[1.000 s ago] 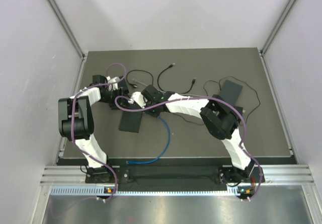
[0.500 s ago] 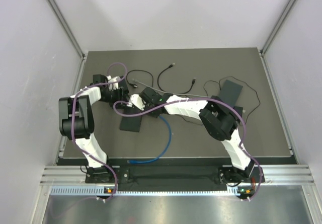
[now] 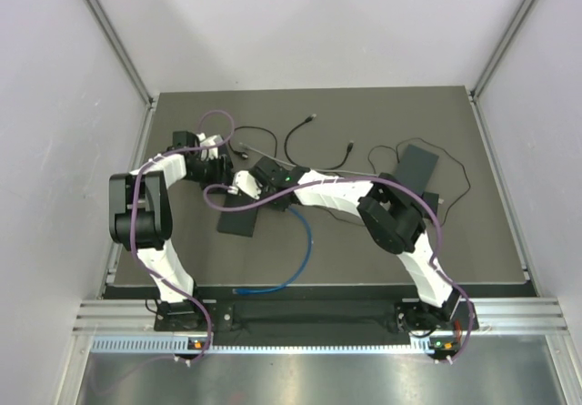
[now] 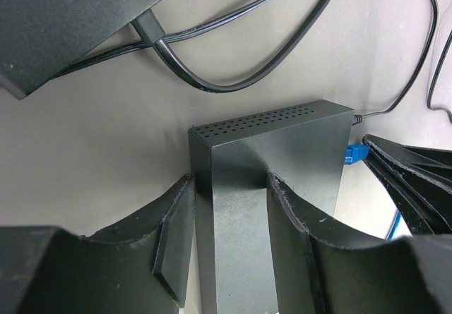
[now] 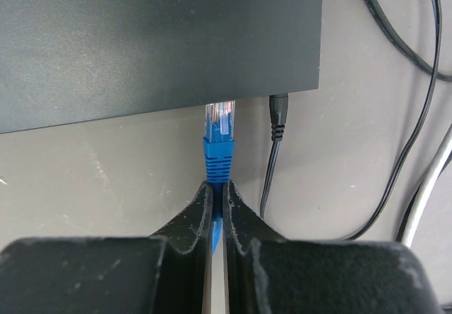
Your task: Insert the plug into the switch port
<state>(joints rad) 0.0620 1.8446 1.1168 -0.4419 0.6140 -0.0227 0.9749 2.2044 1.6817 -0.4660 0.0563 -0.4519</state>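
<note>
**Plug at switch edge**

Grips plug (image 5: 218,145) by the blue cable just behind its boot in right gripper (image 5: 217,190), jaws shut. Points the clear tip at the near edge of switch (image 5: 155,39), touching it; cannot tell whether inside a port. Sits just left of black power plug (image 5: 279,116), itself against that same edge. Clamps switch across its thickness in left gripper (image 4: 229,187), fingers (image 4: 176,222) pressed to its broad faces, perforated end facing away. Shows, from the left wrist, the blue tip at the switch's right side. Trails blue cable (image 3: 300,241) over table (image 3: 473,241) toward the arms' bases. Has black cables (image 4: 212,87) looped beyond switch, with a black box (image 4: 70,17) past them.
</note>
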